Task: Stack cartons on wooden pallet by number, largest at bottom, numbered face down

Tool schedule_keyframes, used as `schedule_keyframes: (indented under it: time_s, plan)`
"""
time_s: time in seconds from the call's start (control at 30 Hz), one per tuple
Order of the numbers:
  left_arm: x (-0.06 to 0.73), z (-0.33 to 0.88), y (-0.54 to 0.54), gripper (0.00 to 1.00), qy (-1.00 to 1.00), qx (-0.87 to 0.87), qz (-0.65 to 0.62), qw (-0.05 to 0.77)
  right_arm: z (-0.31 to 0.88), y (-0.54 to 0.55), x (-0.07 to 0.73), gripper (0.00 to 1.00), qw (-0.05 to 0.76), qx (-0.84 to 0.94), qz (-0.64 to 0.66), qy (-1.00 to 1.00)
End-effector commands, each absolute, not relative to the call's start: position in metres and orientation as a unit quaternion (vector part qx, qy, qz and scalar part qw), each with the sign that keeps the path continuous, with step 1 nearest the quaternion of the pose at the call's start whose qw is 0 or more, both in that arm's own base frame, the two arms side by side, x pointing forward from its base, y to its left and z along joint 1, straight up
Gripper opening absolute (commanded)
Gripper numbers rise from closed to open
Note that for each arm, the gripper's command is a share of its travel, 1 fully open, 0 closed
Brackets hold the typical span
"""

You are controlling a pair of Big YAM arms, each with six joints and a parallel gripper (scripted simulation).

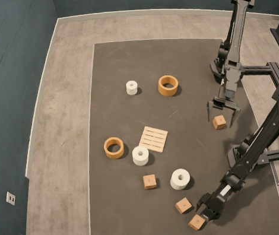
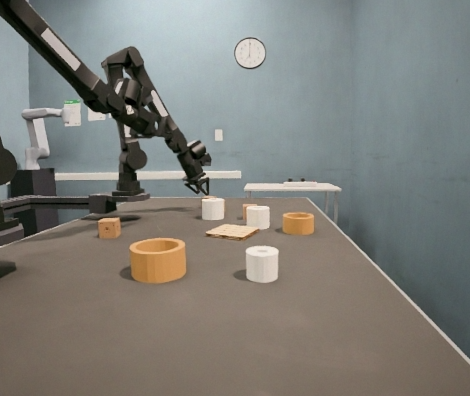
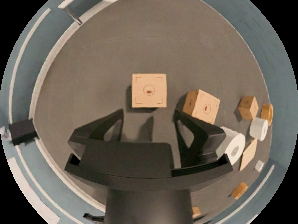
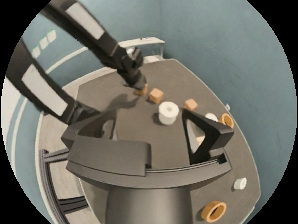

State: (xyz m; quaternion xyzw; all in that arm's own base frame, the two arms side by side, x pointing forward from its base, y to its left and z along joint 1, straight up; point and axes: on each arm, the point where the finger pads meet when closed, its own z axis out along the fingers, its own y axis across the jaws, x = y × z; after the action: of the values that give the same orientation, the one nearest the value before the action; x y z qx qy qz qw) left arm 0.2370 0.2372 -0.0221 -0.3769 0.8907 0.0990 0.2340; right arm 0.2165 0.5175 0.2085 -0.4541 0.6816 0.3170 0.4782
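Four tan cartons lie on the dark mat: one at the right (image 1: 219, 121), one in the lower middle (image 1: 149, 181), and two toward the front. The wooden pallet (image 1: 153, 139) is bare in the middle. My left gripper (image 1: 204, 215) is partly open and low beside the frontmost carton. In the left wrist view that carton (image 3: 148, 91) lies just beyond the fingertips, not between them. My right gripper (image 1: 221, 116) is wide open and empty, raised over the right carton. That carton barely shows in the right wrist view (image 4: 149, 123).
Two orange rings (image 1: 168, 85) (image 1: 113, 147) and three white rolls (image 1: 131, 88) (image 1: 140, 155) (image 1: 180, 178) stand on the mat. One roll and one ring sit close to the pallet's near-left corner. The mat's front edge is well past the left gripper.
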Motion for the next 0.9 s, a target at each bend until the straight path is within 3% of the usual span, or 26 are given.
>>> schedule_keyframes:
  time_s: [0.0, 0.87]
  plan:
    - [0.246, -0.019, 0.240, 0.74, 0.889, -0.372, 0.103, 0.246, 0.241, 0.545, 0.226, 1.00, 0.510, -0.445, 0.332, 0.657]
    - [0.264, -0.033, 0.258, 0.74, 0.885, -0.377, 0.104, 0.253, 0.233, 0.545, 0.203, 1.00, 0.498, -0.455, 0.342, 0.654]
